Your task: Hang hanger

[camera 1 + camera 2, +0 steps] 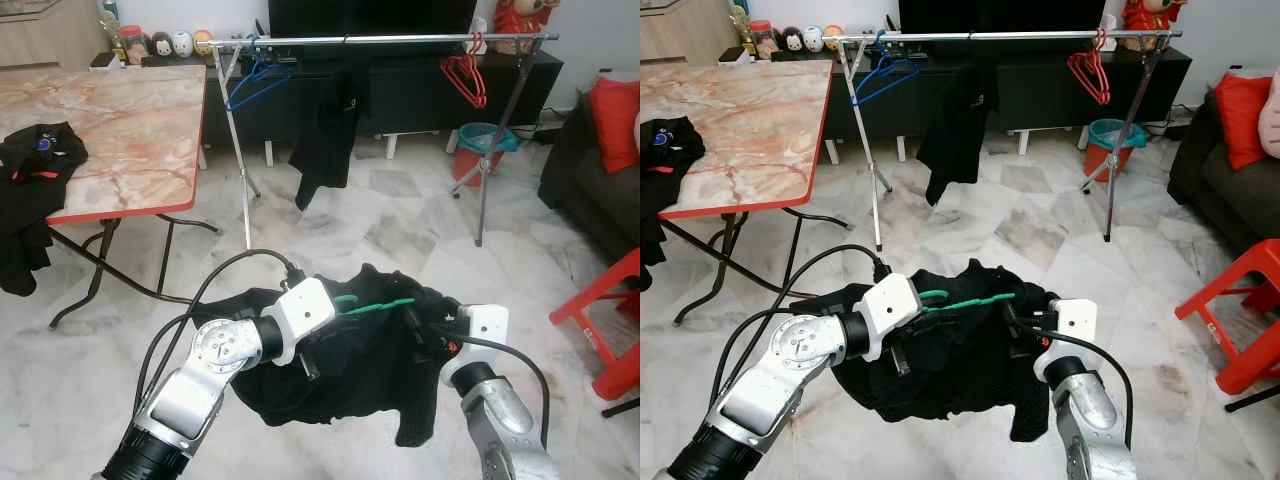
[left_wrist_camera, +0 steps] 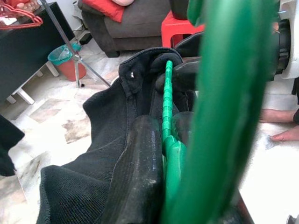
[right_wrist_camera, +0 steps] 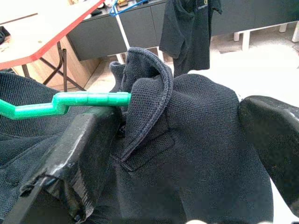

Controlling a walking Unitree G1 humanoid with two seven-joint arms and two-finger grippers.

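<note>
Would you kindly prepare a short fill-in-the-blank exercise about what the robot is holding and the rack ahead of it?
1. The hanger threaded into the black shirt is ____ in colour.
2. On the clothes rack, the empty hanger nearest the marble table is ____.
3. The bin beside the rack's leg is red with a ____ liner.
4. Between the blue hanger and red hangers hangs a ____ garment.

Missing words: green; blue; green; black

A green plastic hanger [image 1: 375, 303] lies roughly level above the floor, its ridged arm pushed into the collar of a black polo shirt [image 1: 340, 370]. The shirt droops in loose folds beneath it, one end hanging lower. Ahead stands the metal clothes rail [image 1: 380, 40], well apart.
</note>
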